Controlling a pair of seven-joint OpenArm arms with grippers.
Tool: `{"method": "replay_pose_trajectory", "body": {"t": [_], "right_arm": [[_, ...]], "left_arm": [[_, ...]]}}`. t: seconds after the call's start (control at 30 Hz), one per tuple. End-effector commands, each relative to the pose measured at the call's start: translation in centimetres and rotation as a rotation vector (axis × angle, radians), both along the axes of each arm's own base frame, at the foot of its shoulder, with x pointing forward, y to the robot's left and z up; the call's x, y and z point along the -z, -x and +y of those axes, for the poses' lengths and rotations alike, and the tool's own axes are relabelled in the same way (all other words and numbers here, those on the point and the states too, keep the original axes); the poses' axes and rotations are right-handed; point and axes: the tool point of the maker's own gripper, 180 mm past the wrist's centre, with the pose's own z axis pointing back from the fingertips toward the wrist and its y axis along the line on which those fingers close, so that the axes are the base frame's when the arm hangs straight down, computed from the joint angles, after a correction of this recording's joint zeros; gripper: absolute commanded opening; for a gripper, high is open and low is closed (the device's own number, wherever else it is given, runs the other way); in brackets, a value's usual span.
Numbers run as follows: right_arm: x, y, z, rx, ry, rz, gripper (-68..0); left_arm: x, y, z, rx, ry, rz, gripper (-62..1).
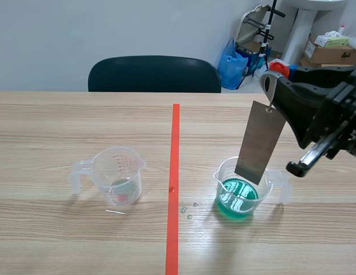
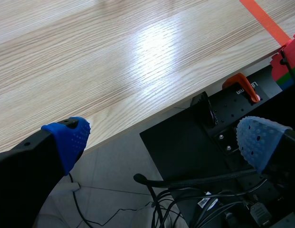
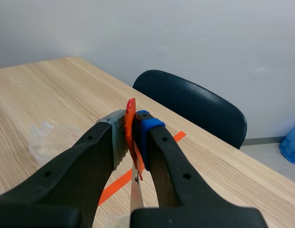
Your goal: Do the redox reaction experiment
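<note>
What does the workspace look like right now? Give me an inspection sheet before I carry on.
Surface: wooden table, a few droplets beside the tape line.
Job's things: left beaker nearly empty; right beaker holds green liquid; metal plate hangs from a red clip, lower end at the right beaker's mouth.
Clutter: nothing seen.
Grippers: right gripper shut on the red clip; left gripper open, off the table's edge.
Cables: black cables below the left gripper.
Surroundings: chair, blue bag, cardboard boxes beyond the table.

The metal plate (image 1: 259,142) hides part of the beaker's (image 1: 225,192) rim.
</note>
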Motion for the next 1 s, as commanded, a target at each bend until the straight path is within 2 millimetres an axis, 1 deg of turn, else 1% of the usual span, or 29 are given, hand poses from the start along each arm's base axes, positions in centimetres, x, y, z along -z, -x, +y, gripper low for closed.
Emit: {"method": "replay_pose_trajectory", "body": {"t": [0.0, 0.13, 0.57, 0.8, 0.97], "right_arm": [[-0.9, -0.6, -0.4, 0.017, -0.026, -0.032, -66.0], [0.2, -1.2, -0.7, 0.043, -0.025, -0.020, -66.0], [3.8, -2.2, -0.5, 0.059, -0.044, 0.026, -66.0], [6.0, -2.3, -0.1, 0.057, -0.022, 0.034, -66.0], [6.8, -2.1, -0.2, 0.058, -0.028, 0.032, -66.0]], "left_arm": [[-0.4, -0.2, -0.1, -0.003, 0.009, -0.014, 1.4], [-0.4, -0.2, -0.1, -0.003, 0.009, -0.013, 1.4], [-0.4, -0.2, -0.1, -0.003, 0.009, -0.013, 1.4], [-0.4, -0.2, -0.1, -0.003, 0.009, -0.014, 1.4], [-0.4, -0.2, -0.1, -0.003, 0.009, -0.014, 1.4]]}}
